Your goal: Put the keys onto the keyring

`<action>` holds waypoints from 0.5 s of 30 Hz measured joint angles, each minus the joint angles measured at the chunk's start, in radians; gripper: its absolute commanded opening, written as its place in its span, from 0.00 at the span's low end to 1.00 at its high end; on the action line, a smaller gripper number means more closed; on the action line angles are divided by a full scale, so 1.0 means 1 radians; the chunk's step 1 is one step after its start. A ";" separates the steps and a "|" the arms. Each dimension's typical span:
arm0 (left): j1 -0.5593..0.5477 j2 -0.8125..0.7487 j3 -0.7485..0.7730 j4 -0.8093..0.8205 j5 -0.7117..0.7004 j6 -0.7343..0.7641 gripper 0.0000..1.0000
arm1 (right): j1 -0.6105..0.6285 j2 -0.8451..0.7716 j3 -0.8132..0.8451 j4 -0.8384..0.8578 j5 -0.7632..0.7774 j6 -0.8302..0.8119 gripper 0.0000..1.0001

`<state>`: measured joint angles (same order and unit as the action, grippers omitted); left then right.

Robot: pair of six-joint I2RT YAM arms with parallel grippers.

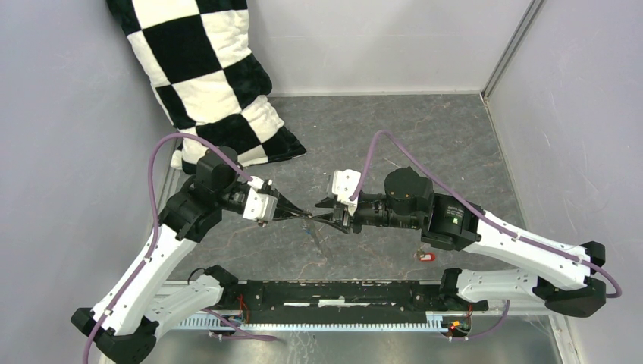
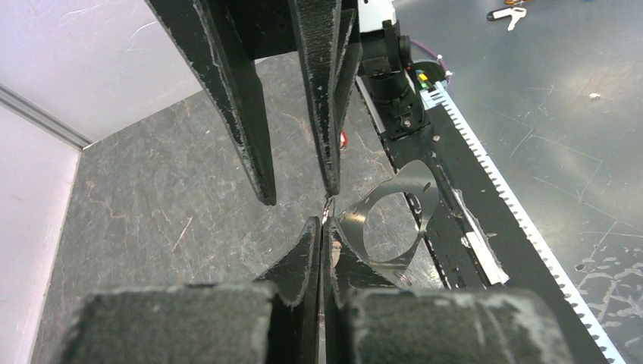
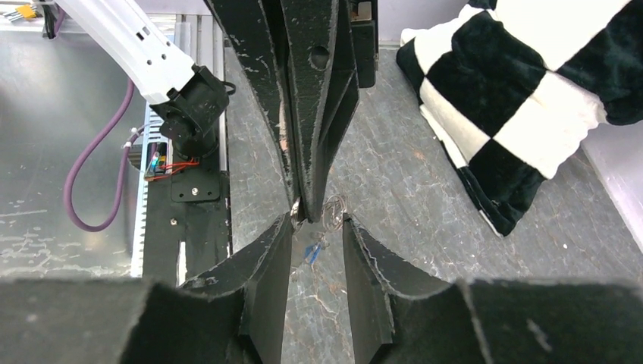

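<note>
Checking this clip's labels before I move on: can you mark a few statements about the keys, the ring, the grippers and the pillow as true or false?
1. The red key lies on the table beside the right arm, away from both grippers. True.
2. The left gripper is open and empty. False: it is shut on the grey ring.
3. The right gripper has its fingers apart. True.
4. The pillow is plain white. False: it is checked black and white.
5. The red key hangs on the ring. False: it lies on the table, off the ring.
</note>
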<state>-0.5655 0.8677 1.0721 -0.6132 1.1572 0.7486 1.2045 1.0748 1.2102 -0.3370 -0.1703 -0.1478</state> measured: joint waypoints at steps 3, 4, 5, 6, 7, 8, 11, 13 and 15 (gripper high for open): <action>0.000 0.000 0.000 0.002 -0.009 0.000 0.02 | 0.002 -0.005 0.000 -0.018 0.000 0.000 0.38; 0.000 0.000 0.000 0.002 -0.011 0.000 0.02 | 0.005 -0.007 0.000 -0.029 0.000 0.000 0.39; 0.000 0.000 0.000 0.003 -0.014 0.000 0.02 | 0.007 -0.009 0.000 -0.036 -0.001 0.000 0.39; 0.000 0.000 -0.002 0.003 -0.018 0.000 0.02 | 0.007 -0.012 0.000 -0.043 -0.001 0.000 0.38; 0.000 0.000 -0.004 0.003 -0.023 0.000 0.02 | 0.007 -0.015 0.000 -0.048 -0.003 0.000 0.39; 0.000 0.000 -0.006 0.004 -0.025 0.000 0.02 | 0.008 -0.016 0.000 -0.048 -0.004 0.001 0.39; 0.000 0.000 -0.010 0.004 -0.030 0.000 0.02 | 0.010 -0.017 0.000 -0.046 -0.012 0.005 0.38; 0.000 0.000 -0.010 0.004 -0.030 0.000 0.02 | 0.010 -0.017 0.000 -0.041 -0.012 0.010 0.38; 0.000 0.000 -0.010 0.004 -0.030 0.000 0.02 | 0.010 -0.017 0.000 -0.029 -0.012 0.012 0.38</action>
<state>-0.5652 0.8677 1.0618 -0.6094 1.1271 0.7490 1.2140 1.0576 1.2102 -0.3656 -0.1825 -0.1360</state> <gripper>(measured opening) 0.032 0.382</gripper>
